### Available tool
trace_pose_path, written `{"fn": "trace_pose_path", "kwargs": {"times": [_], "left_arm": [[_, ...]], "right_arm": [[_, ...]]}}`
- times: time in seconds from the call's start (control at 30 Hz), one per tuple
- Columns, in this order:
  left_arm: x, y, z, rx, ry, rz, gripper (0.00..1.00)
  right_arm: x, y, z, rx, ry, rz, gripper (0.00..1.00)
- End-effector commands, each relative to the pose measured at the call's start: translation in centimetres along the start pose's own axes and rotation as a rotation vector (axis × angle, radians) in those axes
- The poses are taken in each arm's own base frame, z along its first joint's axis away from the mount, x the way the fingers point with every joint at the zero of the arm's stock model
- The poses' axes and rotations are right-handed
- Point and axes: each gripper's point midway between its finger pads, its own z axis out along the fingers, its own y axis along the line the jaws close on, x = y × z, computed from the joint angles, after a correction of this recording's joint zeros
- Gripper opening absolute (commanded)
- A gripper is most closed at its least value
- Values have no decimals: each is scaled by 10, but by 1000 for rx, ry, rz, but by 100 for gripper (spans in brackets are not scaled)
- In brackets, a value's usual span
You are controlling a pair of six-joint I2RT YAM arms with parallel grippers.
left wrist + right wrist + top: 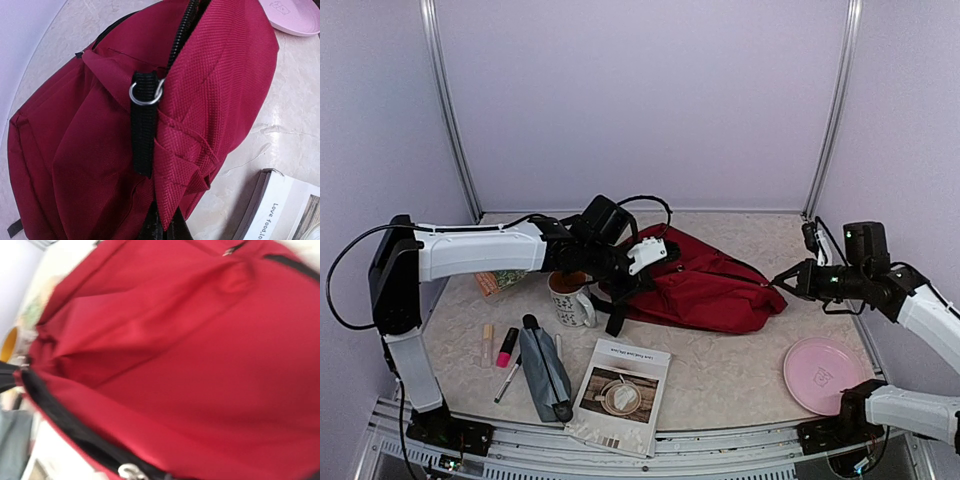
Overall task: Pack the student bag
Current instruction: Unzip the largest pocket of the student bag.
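Observation:
The student bag, dark red with black straps, lies on its side mid-table. My left gripper is at the bag's left end. In the left wrist view its dark fingers are shut on a folded flap of the student bag, below a black strap with a metal ring. My right gripper meets the bag's right corner and is shut on it. The right wrist view is blurred and filled by red student bag fabric with a zipper pull; my fingers are hidden there.
A mug stands just left of the bag under my left arm. A grey pouch, pink marker, pen and book lie in front. A pink plate sits front right.

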Motion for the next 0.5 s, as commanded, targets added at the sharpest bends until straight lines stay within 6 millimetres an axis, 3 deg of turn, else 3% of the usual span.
{"fn": "trace_pose_path", "kwargs": {"times": [0.0,0.17,0.33,0.37,0.47], "left_arm": [[-12,30,-29,-27,-90,-34,0],[-35,-2,-48,83,-205,26,0],[-52,-40,-58,150,-265,137,0],[-55,-48,-61,168,-277,160,6],[-68,-72,-70,215,-315,221,41]], "right_arm": [[-43,-26,-22,124,-96,-76,0],[-97,-22,-36,84,-228,-99,0],[-132,9,-32,-63,-256,-151,0],[-137,20,-32,-106,-257,-173,0],[-153,53,-34,-184,-272,-263,0]]}}
